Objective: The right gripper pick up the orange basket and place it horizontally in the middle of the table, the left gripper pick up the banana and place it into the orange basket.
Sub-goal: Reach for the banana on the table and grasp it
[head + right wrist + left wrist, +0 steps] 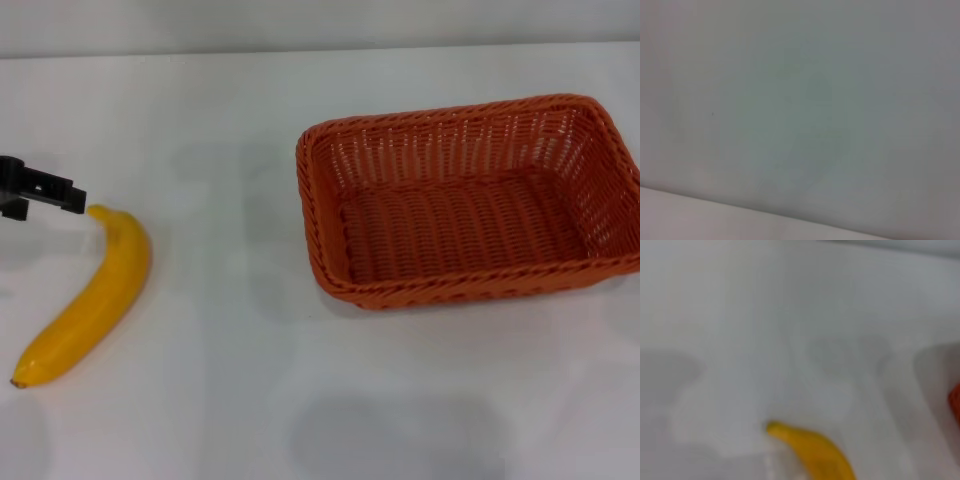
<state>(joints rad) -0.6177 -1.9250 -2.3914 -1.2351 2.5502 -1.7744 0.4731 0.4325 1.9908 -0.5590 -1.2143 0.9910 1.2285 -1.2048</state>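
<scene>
The orange basket point(478, 287) stands empty on the white table point(220, 110), right of centre in the head view, its long side running left to right. The yellow banana point(93, 300) lies flat at the left, curving from its upper end down toward the front left. My left gripper point(45, 194) reaches in from the left edge, its black tip right beside the banana's upper end. In the left wrist view that end of the banana point(812, 450) shows close up, and a sliver of the basket point(955, 402) sits at the edge. My right gripper is out of view.
The right wrist view holds only a plain pale surface. Bare tabletop lies between the banana and the basket and along the front edge. Nothing else stands on the table.
</scene>
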